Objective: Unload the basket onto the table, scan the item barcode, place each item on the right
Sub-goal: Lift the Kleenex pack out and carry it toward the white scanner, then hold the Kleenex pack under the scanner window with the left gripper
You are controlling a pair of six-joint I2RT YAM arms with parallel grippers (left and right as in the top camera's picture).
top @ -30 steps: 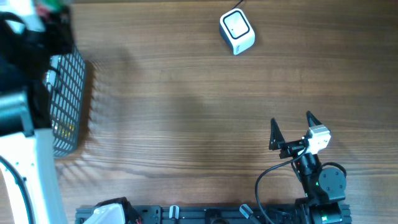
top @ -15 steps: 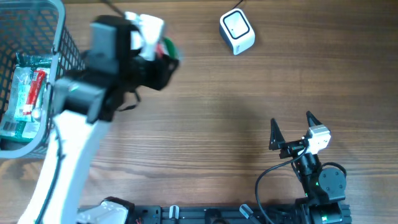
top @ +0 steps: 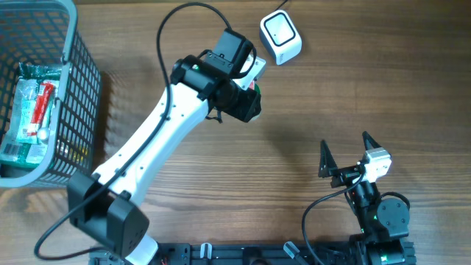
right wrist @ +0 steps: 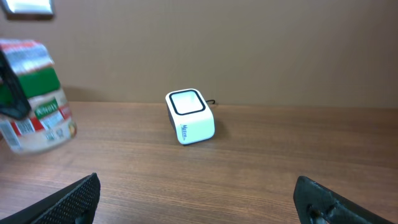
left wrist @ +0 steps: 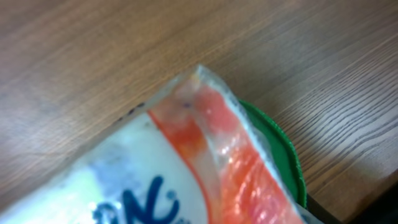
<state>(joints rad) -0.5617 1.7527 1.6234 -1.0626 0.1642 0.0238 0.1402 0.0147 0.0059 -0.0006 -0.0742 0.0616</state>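
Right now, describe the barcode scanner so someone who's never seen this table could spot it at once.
On the wooden table, look along the far edge, well right of the grey wire basket. The scanner is the small white box with a dark-framed window on top, plain beside the green-labelled item held near it.

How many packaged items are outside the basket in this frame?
1: the white, red and green wrapped item, held in the left gripper near the small white box scanner. Others lie in the grey wire basket, partly hidden, so uncounted.
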